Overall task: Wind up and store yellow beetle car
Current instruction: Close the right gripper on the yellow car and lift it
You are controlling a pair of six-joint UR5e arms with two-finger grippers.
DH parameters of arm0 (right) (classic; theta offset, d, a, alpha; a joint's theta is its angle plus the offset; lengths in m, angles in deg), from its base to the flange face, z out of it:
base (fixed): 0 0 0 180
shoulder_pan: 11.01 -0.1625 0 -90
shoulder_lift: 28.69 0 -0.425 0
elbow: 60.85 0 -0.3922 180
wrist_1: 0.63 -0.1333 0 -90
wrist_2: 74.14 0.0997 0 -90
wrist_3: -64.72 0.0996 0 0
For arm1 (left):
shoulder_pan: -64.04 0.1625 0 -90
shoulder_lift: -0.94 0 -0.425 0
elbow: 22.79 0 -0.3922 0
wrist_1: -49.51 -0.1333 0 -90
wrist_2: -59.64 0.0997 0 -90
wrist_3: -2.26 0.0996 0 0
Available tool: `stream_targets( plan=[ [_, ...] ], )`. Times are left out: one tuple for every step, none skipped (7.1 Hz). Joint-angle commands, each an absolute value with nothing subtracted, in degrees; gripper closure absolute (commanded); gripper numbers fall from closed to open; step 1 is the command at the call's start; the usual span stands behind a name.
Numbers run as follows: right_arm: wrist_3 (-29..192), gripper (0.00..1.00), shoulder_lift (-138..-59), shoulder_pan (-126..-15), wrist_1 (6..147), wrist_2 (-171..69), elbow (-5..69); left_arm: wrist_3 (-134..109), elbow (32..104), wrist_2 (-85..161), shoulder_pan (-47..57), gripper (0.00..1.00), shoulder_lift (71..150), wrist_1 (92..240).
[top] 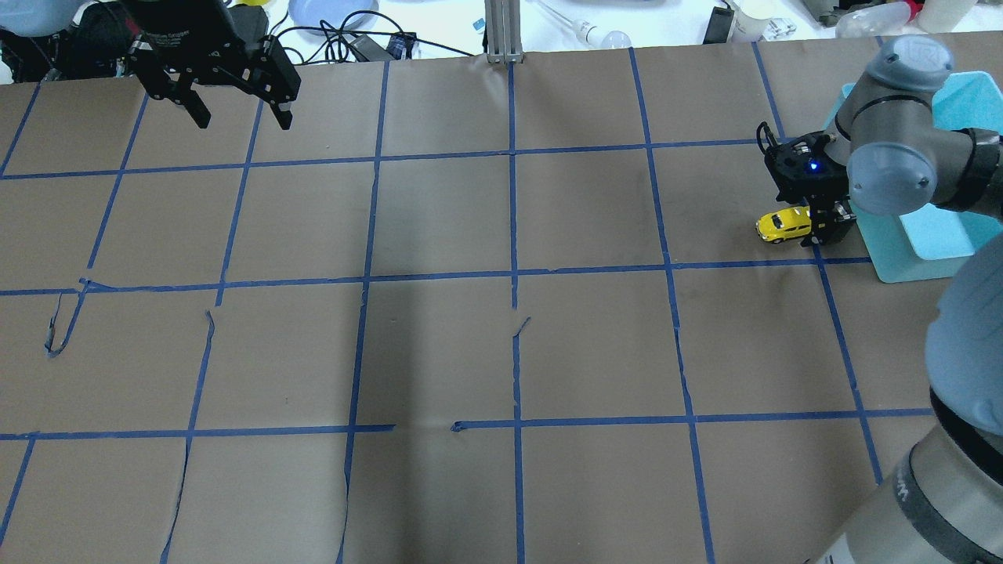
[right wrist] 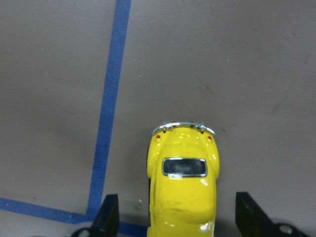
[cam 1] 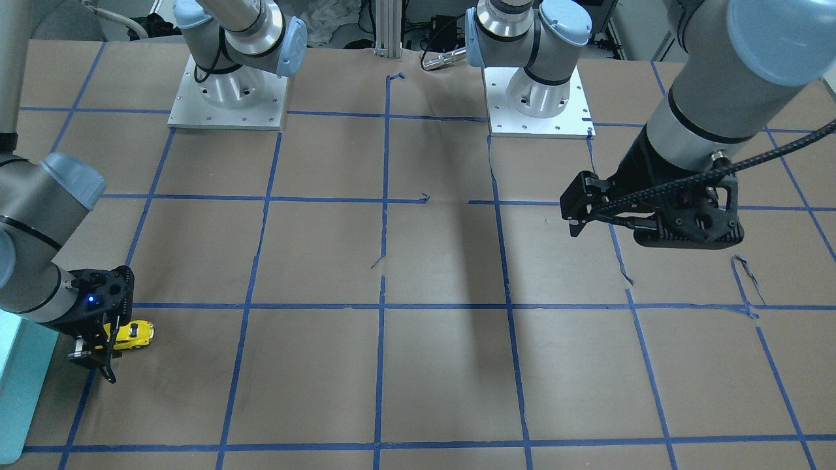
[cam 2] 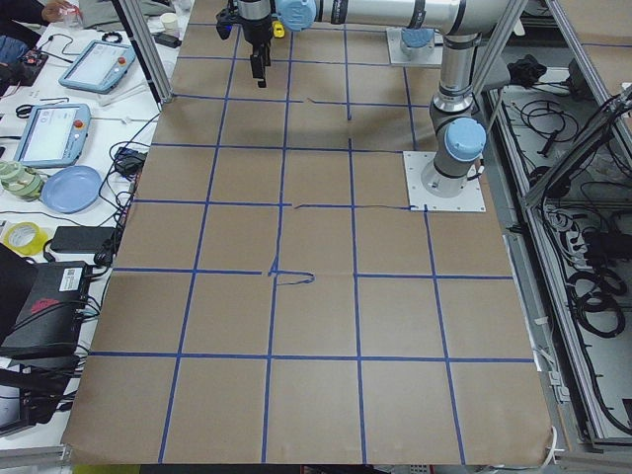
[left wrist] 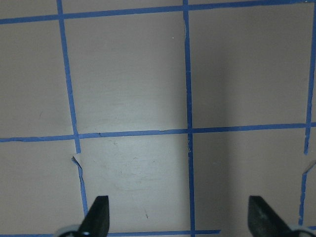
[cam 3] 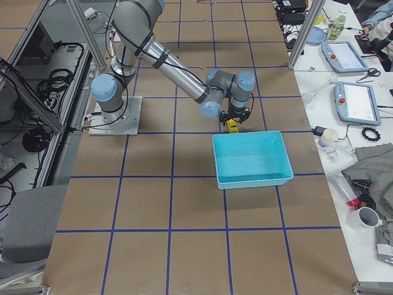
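yellow beetle car (right wrist: 183,170), right tool (right wrist: 178,215) seemingly astride

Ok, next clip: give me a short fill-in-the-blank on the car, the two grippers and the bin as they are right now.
The toy car on the table is ____ in colour.
The right gripper has its jaws ____, one on either side of the car.
The left gripper holds ____.
The bin is ____.
Missing words: yellow; open; nothing; empty.

Papered table (top: 439,352) (taped grid (top: 513,235)): yellow beetle car (top: 783,225), teal bin (cam 3: 255,180).
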State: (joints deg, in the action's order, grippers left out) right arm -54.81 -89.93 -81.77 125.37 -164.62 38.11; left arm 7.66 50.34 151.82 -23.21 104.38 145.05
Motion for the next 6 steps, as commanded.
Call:
stream_targets(
  plan=[
    [-54.98, 0.62, -89.77, -81.76, 125.58, -164.84, 38.12, 7.71, 50.33, 151.84, -23.15, 0.0, 104.38, 145.05],
    [-54.81, 0.89, -90.3, -81.76, 125.49, -165.01, 37.94, 7.71, 50.33, 151.84, -23.15, 0.0, 104.38, 145.05],
    [-54.46, 1.0, -90.82, -81.76, 125.49, -165.45, 37.16, 7.71, 50.33, 151.84, -22.98, 0.0, 104.21, 145.05],
    [-54.37, 1.0, -93.44, -81.94, 124.88, -165.46, 36.11, 7.71, 50.33, 151.84, -22.54, 0.0, 104.03, 145.05],
    [-53.76, 1.0, -97.21, -81.94, 123.66, -164.93, 35.23, 7.71, 50.33, 151.84, -22.54, 0.0, 104.03, 145.05],
    [-53.67, 1.0, -98.64, -81.77, 122.08, -165.01, 32.95, 7.71, 50.33, 151.84, -22.54, 0.0, 104.03, 145.05]
  ],
)
